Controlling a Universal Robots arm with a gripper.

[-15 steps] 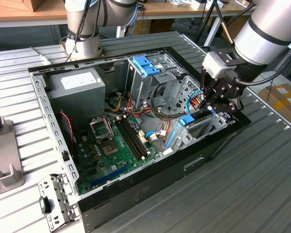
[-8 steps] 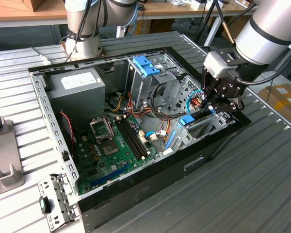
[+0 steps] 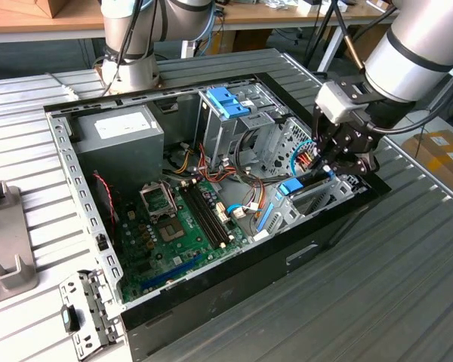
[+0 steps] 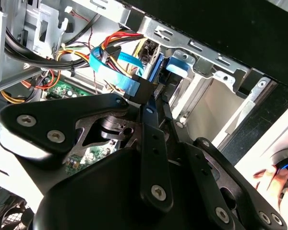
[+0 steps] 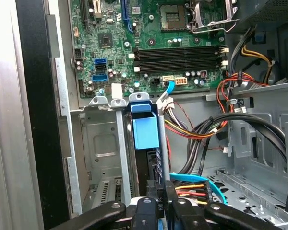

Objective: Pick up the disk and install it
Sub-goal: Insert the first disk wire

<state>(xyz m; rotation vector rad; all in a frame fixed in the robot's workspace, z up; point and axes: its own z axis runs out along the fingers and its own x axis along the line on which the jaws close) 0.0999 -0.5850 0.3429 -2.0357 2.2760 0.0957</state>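
Observation:
The disk (image 5: 146, 129) stands on edge in the metal drive bay (image 5: 101, 143) at the case's front corner, its blue end tab toward the motherboard. In the exterior view the disk's blue tab (image 3: 292, 186) shows in the bay near the exterior view's right wall of the open computer case (image 3: 234, 279). My gripper (image 3: 328, 162) reaches down into that bay from above. In both wrist views the black fingers of my gripper (image 5: 158, 203) (image 4: 152, 103) are shut on the disk's dark rear edge.
The green motherboard (image 3: 177, 226) fills the case floor, with the grey power supply (image 3: 121, 136) behind it. A tall metal cage with a blue latch (image 3: 226, 102) stands beside the bay. Red, orange and blue cables (image 5: 197, 129) crowd close. A hand (image 4: 273, 184) rests outside the case.

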